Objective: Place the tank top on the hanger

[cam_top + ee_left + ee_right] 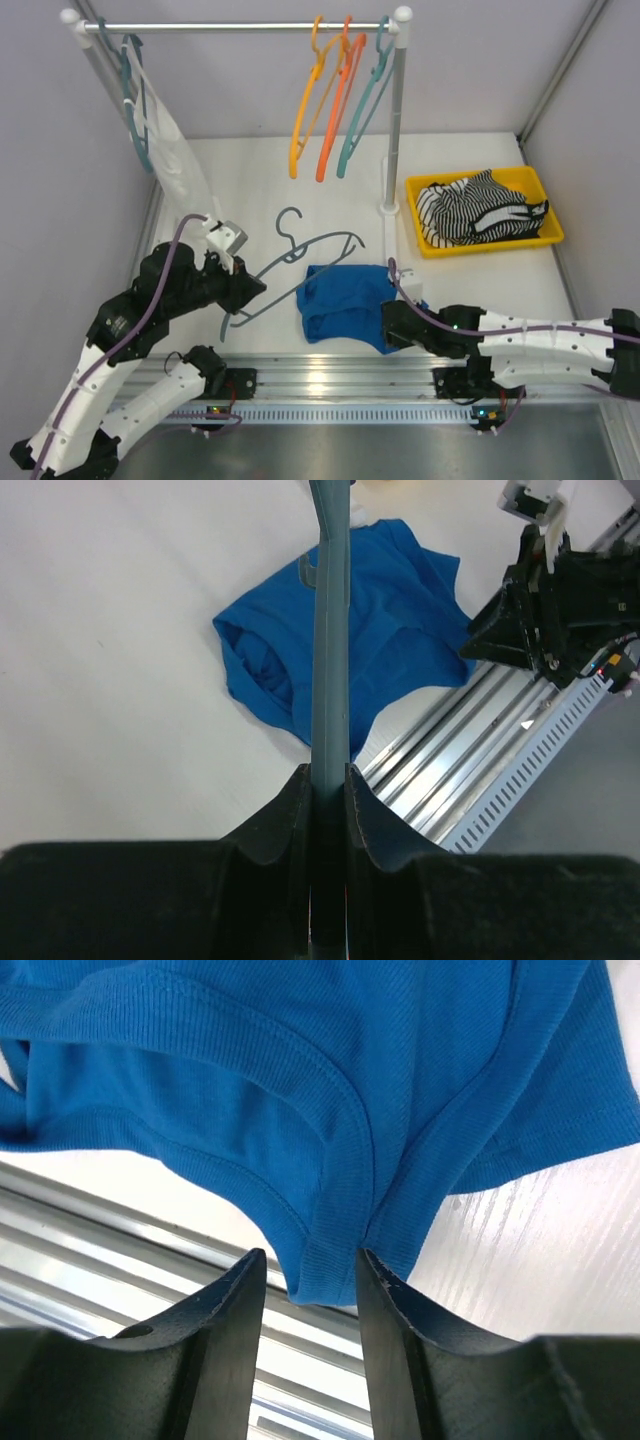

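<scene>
The royal-blue tank top (345,298) lies crumpled on the white table near the front edge. The dark slate-teal hanger (310,252) is tilted just left of it, with one end over the fabric and its hook (290,224) pointing away. My left gripper (250,290) is shut on the hanger's upper bar; the wrist view shows the bar between the jaws (327,778) and the tank top (400,630) beyond. My right gripper (392,322) is open at the top's near right edge. A strap loop of the tank top (330,1250) hangs between its open jaws (312,1262).
A clothes rack (240,26) stands at the back, holding orange hangers (320,100), a lighter teal hanger (365,110) and a white garment (170,140). A yellow bin (425,190) at the right holds a striped garment (480,210). An aluminium rail (330,375) runs along the near edge.
</scene>
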You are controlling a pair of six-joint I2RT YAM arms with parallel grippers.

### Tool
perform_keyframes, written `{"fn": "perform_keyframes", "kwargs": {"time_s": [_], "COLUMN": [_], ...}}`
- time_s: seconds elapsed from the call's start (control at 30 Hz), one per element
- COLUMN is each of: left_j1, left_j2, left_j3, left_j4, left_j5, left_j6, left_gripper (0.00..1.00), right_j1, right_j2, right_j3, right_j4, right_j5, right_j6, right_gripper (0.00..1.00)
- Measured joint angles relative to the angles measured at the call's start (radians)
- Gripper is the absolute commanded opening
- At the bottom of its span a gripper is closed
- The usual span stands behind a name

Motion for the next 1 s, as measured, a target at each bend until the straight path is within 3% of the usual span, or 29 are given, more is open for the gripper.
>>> {"fn": "perform_keyframes", "kwargs": {"time_s": [0.47,0.67,0.9,1.0], "left_j1": [0.000,0.000,-0.010,-0.031], "left_j2": [0.083,0.125,0.178,0.200], "left_j3": [0.027,0.104,0.148,0.164], "left_j4": [-0.089,-0.122,-0.151,-0.172], "left_j5": [0.122,0.137,0.171,0.171], "left_j6": [0.029,0.042,0.045,0.048], "left_gripper": [0.00,0.00,0.00,0.00], "right_j1": [0.033,0.033,0.032,0.029], "right_j2": [0.153,0.186,0.178,0.154], "right_j3": [0.035,0.035,0.035,0.035], "right_j4": [-0.039,-0.045,-0.057,-0.061], "right_j5": [0.052,0.055,0.066,0.070], "right_j6": [0.027,0.036,0.053,0.056], "right_gripper": [0.46,0.33,0.08,0.05]}}
